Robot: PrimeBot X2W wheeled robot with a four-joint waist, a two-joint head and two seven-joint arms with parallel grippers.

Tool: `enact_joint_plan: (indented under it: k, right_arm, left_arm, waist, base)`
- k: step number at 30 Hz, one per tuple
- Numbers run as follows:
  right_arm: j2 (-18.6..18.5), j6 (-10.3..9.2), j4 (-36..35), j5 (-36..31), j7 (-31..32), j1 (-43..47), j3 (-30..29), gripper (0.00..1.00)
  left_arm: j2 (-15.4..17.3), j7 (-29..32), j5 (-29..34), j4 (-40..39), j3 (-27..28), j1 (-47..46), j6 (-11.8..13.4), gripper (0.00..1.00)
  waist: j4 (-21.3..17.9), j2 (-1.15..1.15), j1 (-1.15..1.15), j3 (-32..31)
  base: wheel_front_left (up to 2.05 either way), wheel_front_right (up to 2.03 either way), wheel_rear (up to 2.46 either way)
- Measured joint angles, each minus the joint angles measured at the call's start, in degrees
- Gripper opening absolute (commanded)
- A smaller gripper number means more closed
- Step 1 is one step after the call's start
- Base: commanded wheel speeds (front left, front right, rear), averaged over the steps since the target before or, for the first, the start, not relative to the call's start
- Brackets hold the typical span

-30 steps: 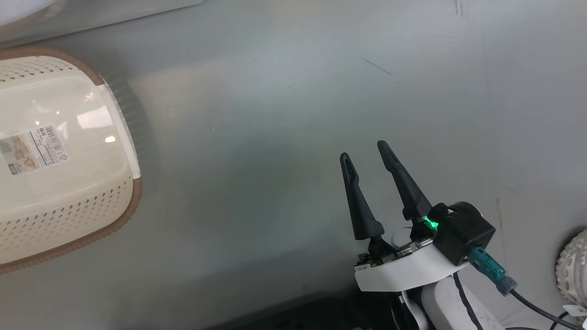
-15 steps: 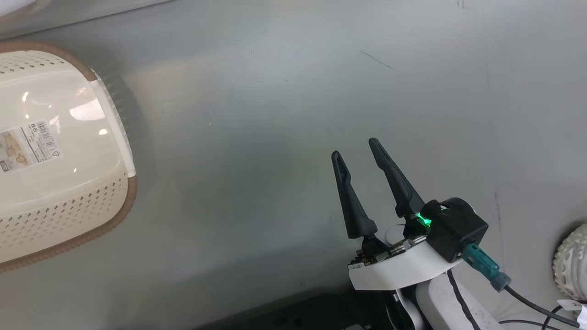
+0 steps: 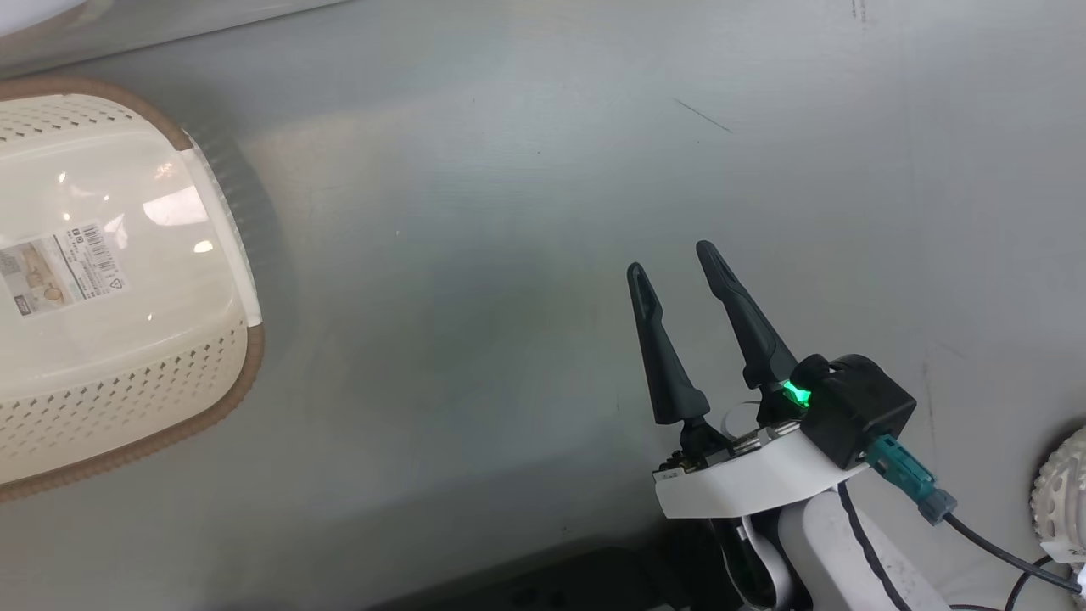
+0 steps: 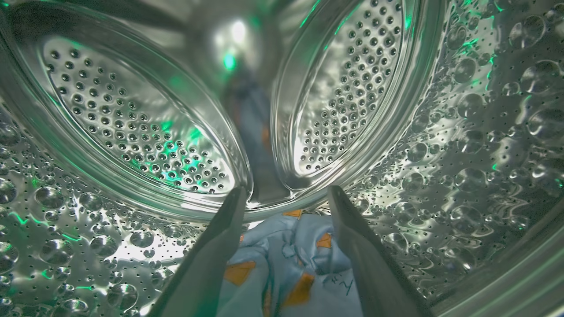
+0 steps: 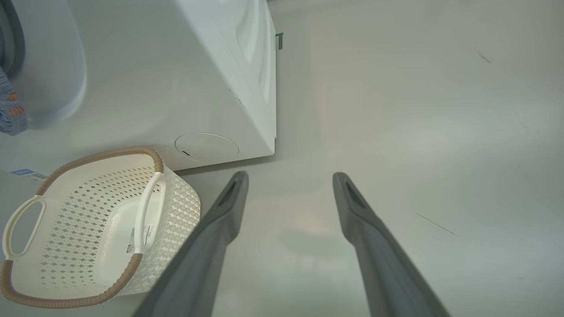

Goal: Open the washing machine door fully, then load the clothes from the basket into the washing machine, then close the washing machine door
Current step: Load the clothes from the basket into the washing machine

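My left gripper is open deep inside the washing machine's shiny perforated steel drum. Light blue clothes with orange figures lie on the drum wall between and below its spread fingers, not pinched. The cream basket with its brown rim stands on the floor at the left, holding nothing but its label sticker; it also shows as the basket in front of the white washing machine. My right gripper hangs open over bare floor, well right of the basket. The washing machine door is out of view.
A scrap of blue printed cloth shows at the machine's opening. A round cap sits low on the machine's front. A white knobbly round object lies at the right edge. The grey floor stretches between basket and right gripper.
The whole head picture has shifted slightly, so the camera moved. The right gripper stays open in about the same place, a touch higher. The basket has not moved.
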Motion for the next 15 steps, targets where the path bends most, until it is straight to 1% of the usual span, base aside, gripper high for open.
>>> enact_joint_plan:
  k: [15]
  right_arm:
    - [-0.04, 0.0, 1.83, -1.27, 0.0, -1.36, -3.39, 1.0]
  left_arm:
    - [-4.17, -2.49, -1.93, 3.2, -3.21, 0.81, 0.0, 1.0]
  waist:
    - [3.57, 0.0, 0.0, -3.09]
  base:
    - [0.0, 0.0, 0.0]
